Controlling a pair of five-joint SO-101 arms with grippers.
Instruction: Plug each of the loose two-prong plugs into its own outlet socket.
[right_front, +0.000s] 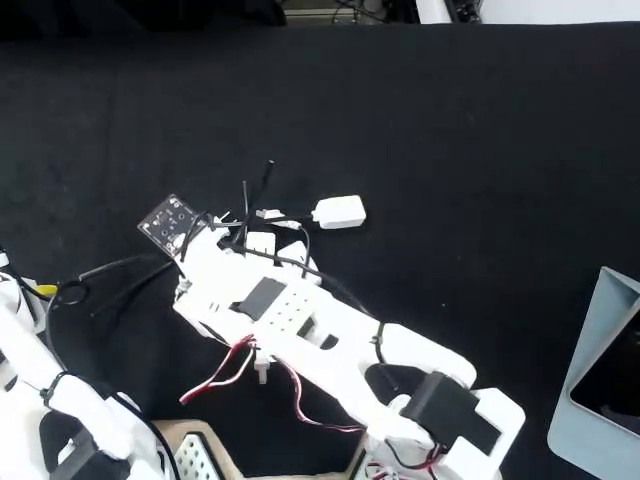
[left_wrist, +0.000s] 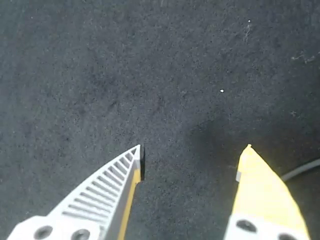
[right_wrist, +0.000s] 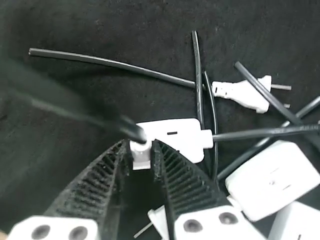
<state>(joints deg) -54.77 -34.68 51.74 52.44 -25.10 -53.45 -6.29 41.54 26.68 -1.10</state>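
Note:
My right gripper (right_wrist: 140, 147) is shut on a small white two-prong plug (right_wrist: 141, 157) whose black cord (right_wrist: 75, 107) trails off to one side. The plug's front end is clear of a white outlet block (right_wrist: 172, 137) with a slot on its face. A second loose plug (right_wrist: 242, 92) with two bare prongs lies beyond it among black cords. Another white outlet block (right_wrist: 272, 180) sits beside the gripper. In the high view the right arm (right_front: 300, 320) stretches to the cluster of plugs (right_front: 250, 228), and one white outlet (right_front: 340, 211) lies just past it. My left gripper (left_wrist: 192, 150) stands open over bare black cloth.
Several black cords (right_wrist: 205, 95) cross between the outlets. A third plug's prong (right_wrist: 142, 230) pokes out under the right gripper. A grey tray (right_front: 600, 380) stands at the right edge of the table. The left arm (right_front: 30, 350) sits at the near left corner.

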